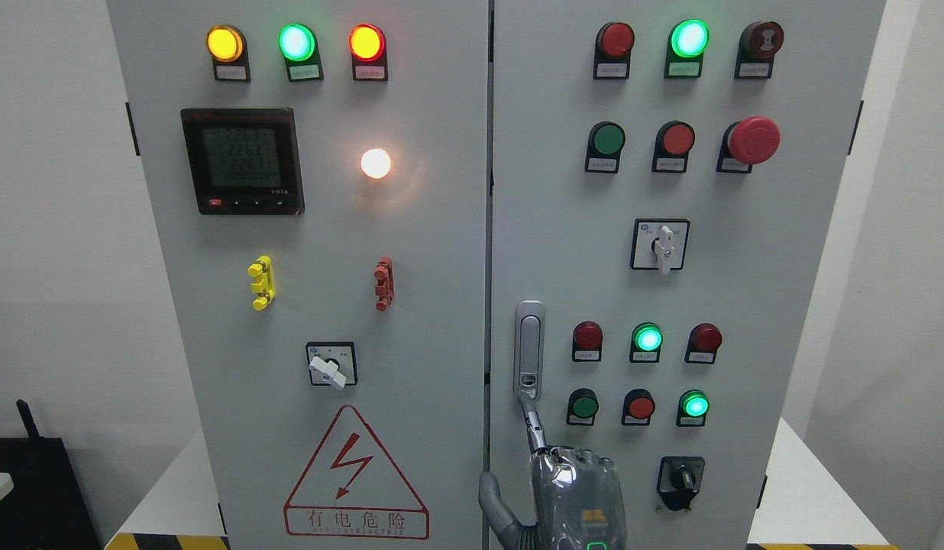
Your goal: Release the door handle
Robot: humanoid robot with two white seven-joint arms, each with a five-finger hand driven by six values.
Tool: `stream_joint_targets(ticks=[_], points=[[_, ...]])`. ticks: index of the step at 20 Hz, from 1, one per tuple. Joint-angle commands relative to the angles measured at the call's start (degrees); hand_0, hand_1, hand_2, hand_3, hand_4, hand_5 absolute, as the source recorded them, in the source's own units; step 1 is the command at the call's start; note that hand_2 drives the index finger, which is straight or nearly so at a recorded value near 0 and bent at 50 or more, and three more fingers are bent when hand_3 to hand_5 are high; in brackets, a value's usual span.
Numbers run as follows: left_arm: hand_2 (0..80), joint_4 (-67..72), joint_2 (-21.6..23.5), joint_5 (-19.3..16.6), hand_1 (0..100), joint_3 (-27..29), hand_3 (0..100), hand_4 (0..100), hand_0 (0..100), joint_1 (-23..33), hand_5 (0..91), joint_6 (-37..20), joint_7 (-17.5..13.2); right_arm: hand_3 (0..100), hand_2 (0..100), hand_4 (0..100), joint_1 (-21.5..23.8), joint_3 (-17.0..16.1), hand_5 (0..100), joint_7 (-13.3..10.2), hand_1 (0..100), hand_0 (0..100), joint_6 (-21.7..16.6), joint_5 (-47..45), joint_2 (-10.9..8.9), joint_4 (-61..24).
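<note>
While the right hand (575, 489) rises from the bottom edge just right of the middle, its back toward the camera, it grips nothing: the index finger (535, 424) is stretched straight up and the thumb (491, 496) is splayed out to the left, with no fingers wrapped around anything. The tip of that index finger touches the lower end of the door handle (529, 347), a slim silver upright handle that lies flush at the left edge of the right door (564, 229), just beside the seam between the two doors. Both doors of the grey cabinet look closed. To the right of the handle are two rows of round buttons, among them a lit green lamp (647, 338), and lower right a black rotary switch (680, 481) near the hand. On the left door (327, 229) are a digital meter (242, 160), a glowing white lamp (376, 163) and a red warning triangle (355, 477) just left of the thumb
</note>
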Motion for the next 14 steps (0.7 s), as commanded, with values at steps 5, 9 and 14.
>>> stream_joint_targets(ticks=[5,9,14], points=[[0.0,-0.88,0.0,0.01,39,-0.7,0,0,12,0.0,0.0,-0.02,-0.02,100,4,100,-0.25,-0.8,100,-0.02,37,40,0.03,-0.07,0.2,0.55],[0.0,-0.88,0.0,0.01,39,-0.7,0,0,12,0.0,0.0,-0.02,-0.02,100,4,100,-0.34,-0.8,100,0.07,37,40,0.03,-0.16,0.2,0.99],[0.0,-0.88,0.0,0.01,39,-0.7,0,0,12,0.0,0.0,-0.02,-0.02,100,5,100,-0.16,-0.89,100,0.07,37,39,0.03,-0.16,0.2,1.17]])
